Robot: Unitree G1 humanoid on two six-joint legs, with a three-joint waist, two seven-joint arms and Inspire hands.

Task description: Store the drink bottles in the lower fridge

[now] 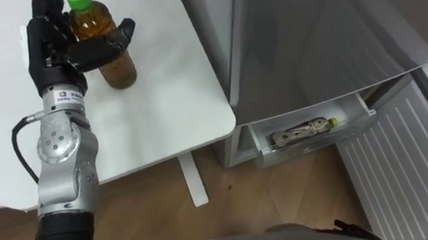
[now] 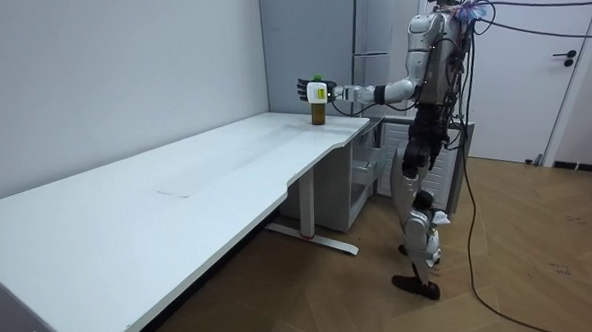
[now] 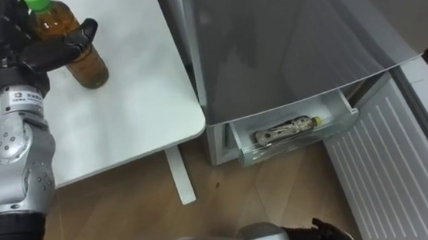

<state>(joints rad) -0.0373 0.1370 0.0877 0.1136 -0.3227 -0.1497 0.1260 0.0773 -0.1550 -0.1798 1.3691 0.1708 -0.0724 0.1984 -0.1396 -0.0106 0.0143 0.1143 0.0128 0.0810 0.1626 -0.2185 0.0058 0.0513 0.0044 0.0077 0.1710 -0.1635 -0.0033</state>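
- Currently the left hand (image 1: 56,52) is open around the tea bottle (image 1: 116,66), not yet gripping it: the thumb crosses the bottle's front and the fingers curl round its back.
- That bottle, amber with a green cap (image 1: 78,0), stands upright on the white table (image 1: 166,101). It is near the table's edge that faces the fridge (image 1: 331,32), back from the rounded corner.
- Low on the fridge, a drawer (image 1: 304,153) is pulled out. A second bottle (image 1: 300,132) lies on its side inside it, cap toward the drawer's right end.
- A ribbed white panel (image 1: 404,165) sits just beside the drawer on the right.
- From the room view, the robot stands on the wooden floor (image 2: 540,255) by the table's end, in front of the fridge, with its left arm stretched out level to the bottle.
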